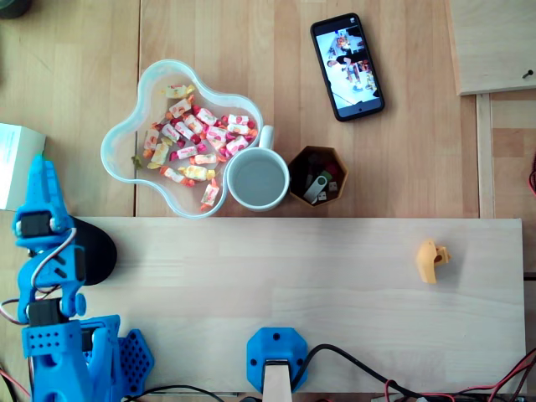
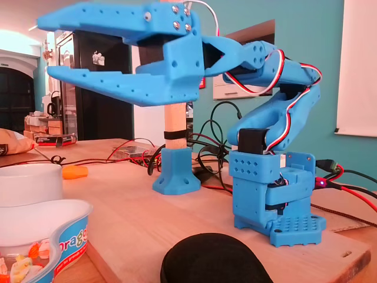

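Note:
My blue gripper point(image 2: 46, 48) is raised high above the table and stands open, its two long jaws spread one above the other with nothing between them. In the overhead view the gripper point(image 1: 42, 172) points toward the far side at the left edge, between a white box point(image 1: 15, 163) and a clear wavy bowl point(image 1: 117, 126) of wrapped candies point(image 1: 197, 138). It touches neither. Just below its wrist lies a black round pad point(image 1: 96, 251) on the corner of the pale board point(image 1: 318, 293). The arm's base point(image 2: 274, 194) sits on that board.
A white mug point(image 1: 257, 178) touches the bowl's right side, beside a brown hexagonal cup point(image 1: 295, 163) holding USB sticks. A phone point(image 1: 347, 66) lies at the back. A yellow piece point(image 1: 430, 260) rests on the board's right end. A blue post mount point(image 1: 275, 352) stands at the front, cables around it.

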